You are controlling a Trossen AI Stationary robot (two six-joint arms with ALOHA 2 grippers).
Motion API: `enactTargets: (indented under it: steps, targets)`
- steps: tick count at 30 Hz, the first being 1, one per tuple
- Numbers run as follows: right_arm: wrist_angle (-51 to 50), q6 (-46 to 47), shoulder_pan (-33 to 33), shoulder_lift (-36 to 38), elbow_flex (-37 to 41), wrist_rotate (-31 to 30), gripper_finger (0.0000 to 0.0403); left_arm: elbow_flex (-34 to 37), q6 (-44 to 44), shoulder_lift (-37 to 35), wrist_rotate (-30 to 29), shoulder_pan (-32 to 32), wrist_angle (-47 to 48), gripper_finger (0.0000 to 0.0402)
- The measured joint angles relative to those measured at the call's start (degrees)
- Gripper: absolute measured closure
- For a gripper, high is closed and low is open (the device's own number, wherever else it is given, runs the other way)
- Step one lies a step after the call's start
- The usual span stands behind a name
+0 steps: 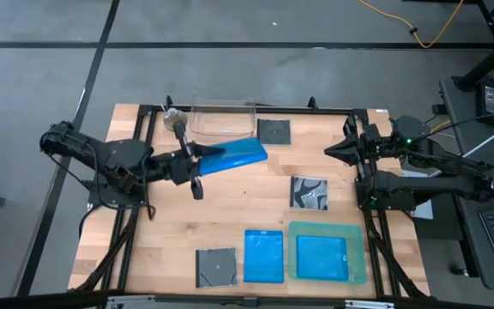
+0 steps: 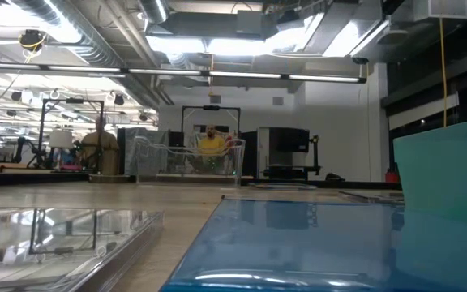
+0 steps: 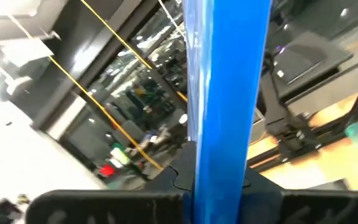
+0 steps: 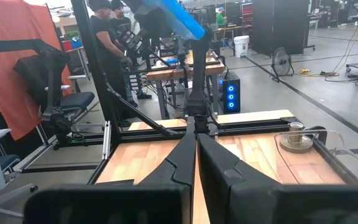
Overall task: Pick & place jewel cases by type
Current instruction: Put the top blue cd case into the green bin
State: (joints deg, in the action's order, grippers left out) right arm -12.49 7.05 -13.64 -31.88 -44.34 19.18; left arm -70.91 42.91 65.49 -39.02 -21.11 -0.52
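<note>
My left gripper (image 1: pixel 197 167) sits left of the table's middle, shut on a bright blue jewel case (image 1: pixel 237 156), which shows edge-on in the left wrist view (image 3: pixel 225 93). My right gripper (image 1: pixel 341 148) waits shut at the table's right side (image 4: pixel 196 162). A second blue case (image 1: pixel 264 255) lies flat near the near edge, and a third (image 1: pixel 322 257) lies inside the green tray (image 1: pixel 358 257). One dark square case (image 1: pixel 274 131) lies toward the far edge. A patterned one (image 1: pixel 310 192) lies right of the middle. A grey one (image 1: pixel 216 267) lies near the near edge. My left gripper pinches the blue case between its two fingers at its left end (image 1: pixel 206 162). The fingers (image 3: pixel 272 202) come level from the table's left. The case sticks out past them toward the right, turned partly on edge and lifted clear of the table.
A clear plastic tub (image 1: pixel 221 120) stands at the far edge, just beyond the held case, with a small round metal piece (image 1: pixel 176 120) to its left. Black frame rails run around the table. Bare wood lies left of the middle and in the near left corner.
</note>
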Motion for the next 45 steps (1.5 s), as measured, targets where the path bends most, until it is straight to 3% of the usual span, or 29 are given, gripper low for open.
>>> enactTargets:
  steps: [12, 27, 37, 45]
  targets:
    - [0.0, 0.32, 0.01, 0.0, 0.0, -0.01, 0.038, 0.0, 16.76, 0.02, -7.03, -3.0, -1.73, 0.0389]
    - [0.0, 0.43, -0.01, 0.0, 0.0, -0.02, 0.038, -0.04, 53.43, 6.15, -15.7, -4.85, -5.53, 0.0389]
    - [-0.09, 1.9, 0.01, 0.0, 0.0, -0.04, 0.0379, -0.02, 55.91, 10.19, -14.95, -5.53, -5.46, 0.0389]
    - [-0.11, 1.66, -0.01, 0.0, 0.0, -0.04, 0.0379, 0.0, 45.13, 10.53, -14.93, -5.5, -6.61, 0.0389]
